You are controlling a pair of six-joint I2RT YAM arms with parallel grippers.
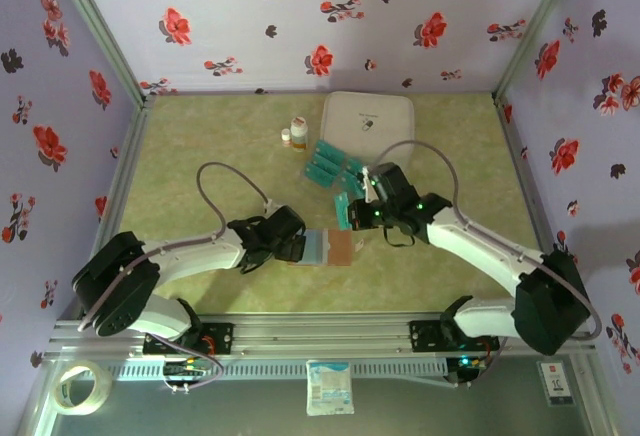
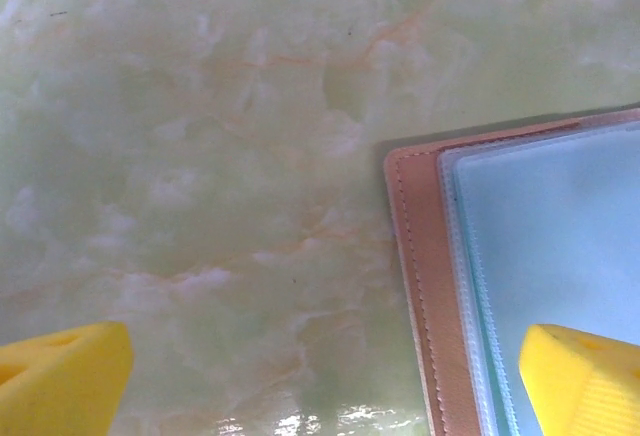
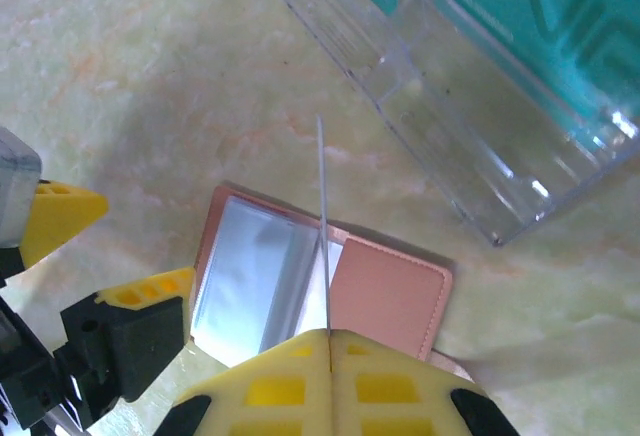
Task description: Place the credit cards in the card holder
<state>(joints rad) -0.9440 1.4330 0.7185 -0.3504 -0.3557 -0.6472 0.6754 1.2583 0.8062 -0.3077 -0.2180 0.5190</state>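
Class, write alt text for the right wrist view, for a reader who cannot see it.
The right gripper, shut, holds a thin credit card edge-on in front of the open card holder, which lies on the marbled green table. A clear plastic tray with more teal cards sits at upper right.

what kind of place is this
Probably a robot test booth: flowered wall panels box in a marble-look tabletop, and a left arm and right arm are bolted to a metal rail at its near edge.
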